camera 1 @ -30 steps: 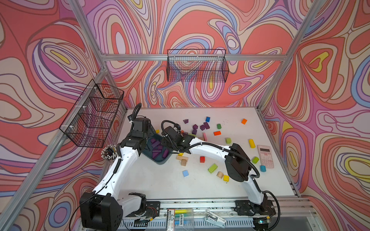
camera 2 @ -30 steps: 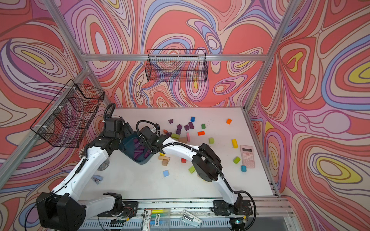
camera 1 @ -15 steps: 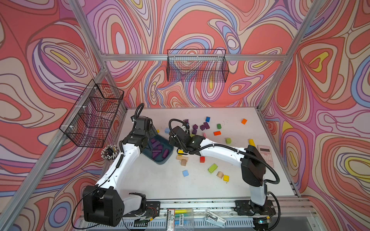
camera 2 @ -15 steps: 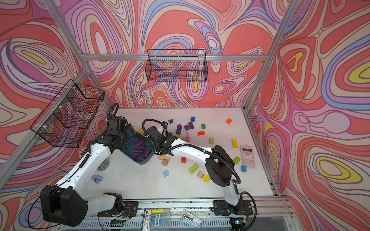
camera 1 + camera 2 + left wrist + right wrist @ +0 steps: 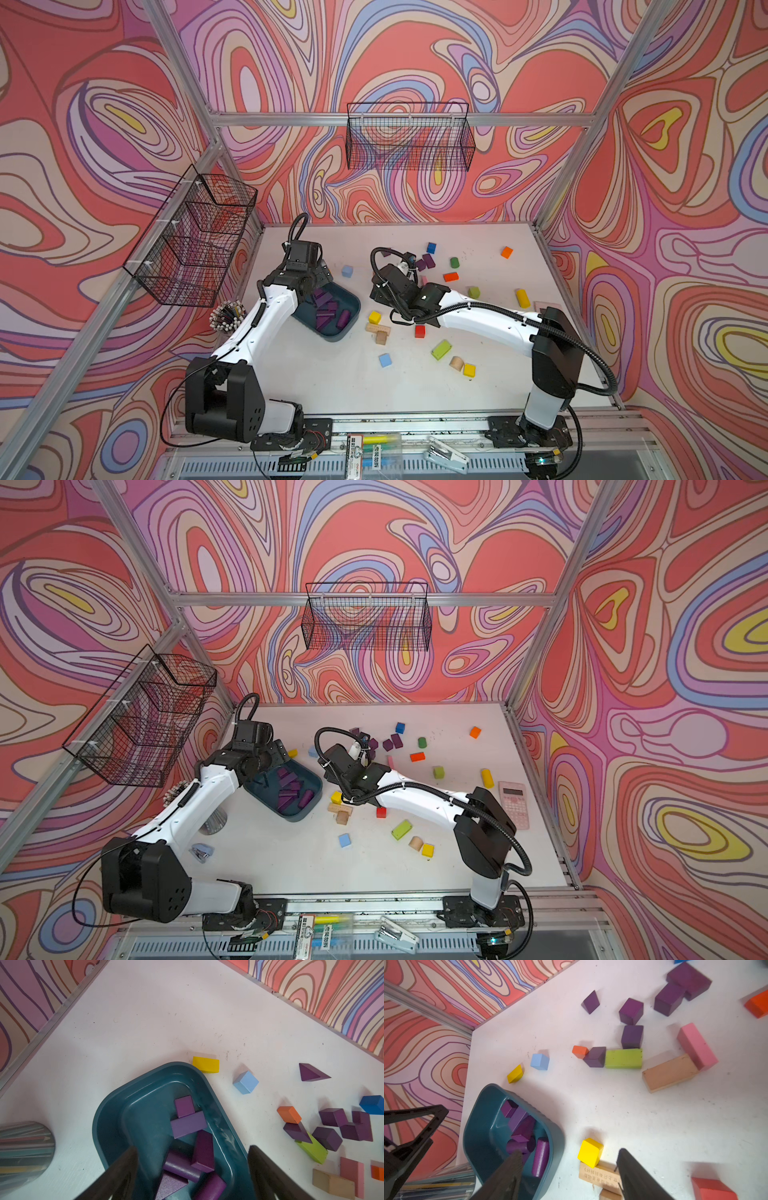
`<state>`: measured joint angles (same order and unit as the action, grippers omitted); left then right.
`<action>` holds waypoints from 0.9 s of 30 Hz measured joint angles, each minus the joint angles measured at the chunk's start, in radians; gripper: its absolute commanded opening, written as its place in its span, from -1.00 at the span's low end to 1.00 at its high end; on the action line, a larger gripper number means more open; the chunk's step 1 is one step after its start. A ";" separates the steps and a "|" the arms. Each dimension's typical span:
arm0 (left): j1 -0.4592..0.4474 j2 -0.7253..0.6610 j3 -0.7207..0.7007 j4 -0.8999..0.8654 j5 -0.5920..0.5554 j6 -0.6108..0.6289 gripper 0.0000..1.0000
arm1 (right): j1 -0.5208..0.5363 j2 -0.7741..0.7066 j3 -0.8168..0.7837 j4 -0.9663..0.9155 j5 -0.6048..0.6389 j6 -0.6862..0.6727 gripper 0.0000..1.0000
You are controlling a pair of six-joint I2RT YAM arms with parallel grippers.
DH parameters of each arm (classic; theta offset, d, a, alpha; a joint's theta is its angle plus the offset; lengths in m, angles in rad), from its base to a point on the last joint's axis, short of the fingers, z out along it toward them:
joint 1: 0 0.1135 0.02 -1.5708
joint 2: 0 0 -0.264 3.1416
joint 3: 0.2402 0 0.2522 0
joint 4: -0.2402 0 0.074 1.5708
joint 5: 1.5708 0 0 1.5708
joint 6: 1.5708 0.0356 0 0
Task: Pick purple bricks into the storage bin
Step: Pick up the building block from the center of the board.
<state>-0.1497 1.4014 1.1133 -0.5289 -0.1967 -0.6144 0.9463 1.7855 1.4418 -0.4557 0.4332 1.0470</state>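
The teal storage bin (image 5: 348, 322) (image 5: 309, 800) lies left of the table's middle with several purple bricks (image 5: 326, 311) (image 5: 188, 1124) (image 5: 523, 1128) in it. More purple bricks (image 5: 428, 261) (image 5: 392, 742) (image 5: 332, 1116) (image 5: 631, 1011) lie loose on the table toward the back. My left gripper (image 5: 192, 1148) hangs open and empty over the bin's (image 5: 108, 1105) inside. My right gripper (image 5: 570, 1152) is open and empty above bare table, between the bin's rim (image 5: 473, 1126) and a yellow cube (image 5: 590, 1153).
Two black wire baskets (image 5: 409, 137) (image 5: 195, 237) hang on the walls. A pen cup (image 5: 226, 318) stands left of the bin. A wooden block (image 5: 600, 1176), a pink slab (image 5: 697, 1046), a green block (image 5: 623, 1058) and a calculator (image 5: 513, 798) lie on the table.
My right gripper has drawn back from over the bin to the right, toward the loose bricks. The left gripper has shifted slightly and stays over the bin.
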 measured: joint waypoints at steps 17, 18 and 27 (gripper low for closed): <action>-0.111 0.052 0.036 -0.044 0.032 0.073 0.70 | -0.061 -0.174 -0.138 -0.092 0.134 -0.153 0.61; -0.122 0.053 0.036 -0.044 0.038 0.082 0.70 | -0.070 -0.181 -0.151 -0.090 0.137 -0.166 0.61; -0.171 0.105 0.039 -0.043 0.151 0.163 0.61 | -0.152 -0.300 -0.302 0.040 0.147 -0.354 0.60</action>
<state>-0.3210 1.5059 1.1522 -0.5720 -0.0456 -0.4515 0.7940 1.4857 1.1397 -0.4156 0.5804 0.6926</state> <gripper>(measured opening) 0.828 0.804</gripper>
